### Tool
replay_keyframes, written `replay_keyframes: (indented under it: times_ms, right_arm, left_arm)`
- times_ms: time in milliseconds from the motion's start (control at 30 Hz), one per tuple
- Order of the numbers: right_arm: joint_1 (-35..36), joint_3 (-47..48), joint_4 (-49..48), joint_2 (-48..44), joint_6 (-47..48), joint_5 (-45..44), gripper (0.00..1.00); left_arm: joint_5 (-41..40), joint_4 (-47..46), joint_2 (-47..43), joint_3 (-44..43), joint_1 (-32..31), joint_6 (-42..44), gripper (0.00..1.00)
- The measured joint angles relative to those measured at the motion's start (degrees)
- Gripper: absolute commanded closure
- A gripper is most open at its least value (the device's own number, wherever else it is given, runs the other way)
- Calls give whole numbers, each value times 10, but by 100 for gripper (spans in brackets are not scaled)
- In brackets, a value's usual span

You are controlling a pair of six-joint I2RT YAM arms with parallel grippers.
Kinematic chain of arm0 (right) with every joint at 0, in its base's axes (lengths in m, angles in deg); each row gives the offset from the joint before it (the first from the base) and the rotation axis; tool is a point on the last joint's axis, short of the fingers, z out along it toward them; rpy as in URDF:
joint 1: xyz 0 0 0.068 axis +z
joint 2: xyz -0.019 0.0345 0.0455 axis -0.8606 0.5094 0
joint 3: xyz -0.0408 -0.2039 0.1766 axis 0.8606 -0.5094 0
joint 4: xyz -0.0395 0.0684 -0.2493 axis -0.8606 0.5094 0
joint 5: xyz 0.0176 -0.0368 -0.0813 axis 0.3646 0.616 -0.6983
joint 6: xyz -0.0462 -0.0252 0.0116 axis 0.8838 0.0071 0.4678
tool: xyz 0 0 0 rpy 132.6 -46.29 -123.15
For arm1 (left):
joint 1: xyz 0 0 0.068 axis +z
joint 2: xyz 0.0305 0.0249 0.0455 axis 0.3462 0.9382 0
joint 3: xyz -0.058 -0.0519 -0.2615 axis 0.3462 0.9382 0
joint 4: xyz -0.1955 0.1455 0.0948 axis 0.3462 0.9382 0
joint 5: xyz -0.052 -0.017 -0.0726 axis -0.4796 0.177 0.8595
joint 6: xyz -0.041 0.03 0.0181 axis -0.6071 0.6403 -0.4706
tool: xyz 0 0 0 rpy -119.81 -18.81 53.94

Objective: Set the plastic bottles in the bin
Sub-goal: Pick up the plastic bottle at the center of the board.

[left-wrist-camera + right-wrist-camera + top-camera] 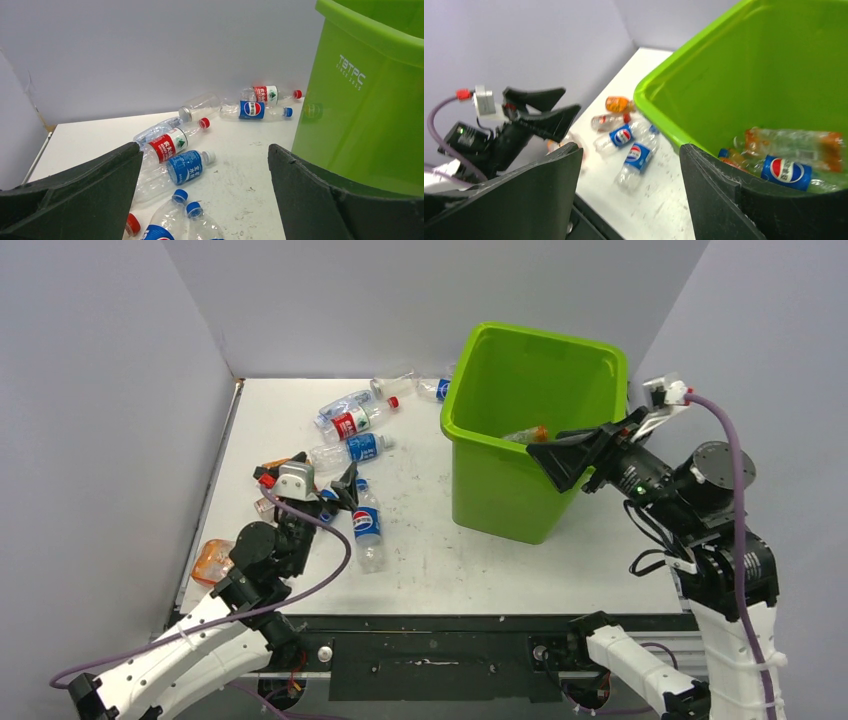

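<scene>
White table (430, 560), grey walls. Right arm bends leftward, right gripper (629, 150) parted and empty over the bin (500, 490); left arm stretches far, left gripper (205, 149) wide and empty above plastic bottles (367, 525).

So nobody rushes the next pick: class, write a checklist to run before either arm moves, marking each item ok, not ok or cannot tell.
1. Right gripper open and empty: ok.
2. Left gripper open and empty: ok.
3. Bin upright: ok.
4. Right gripper clear of the bin's rim: cannot tell.
5. Table cleared of bottles: not ok; several remain, including a Pepsi bottle.
</scene>
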Motion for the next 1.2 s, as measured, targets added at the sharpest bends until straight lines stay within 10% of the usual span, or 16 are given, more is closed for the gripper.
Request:
replay_keyframes:
  times_ms: [833, 1200]
  right_arm:
    - [65, -141, -68, 13, 55, 81, 29]
    - [220, -271, -121, 9, 59, -37, 29]
  left_arm:
    - [-116, 97, 60, -39, 0, -27, 4]
    - [-123, 178, 127, -94, 32, -115, 4]
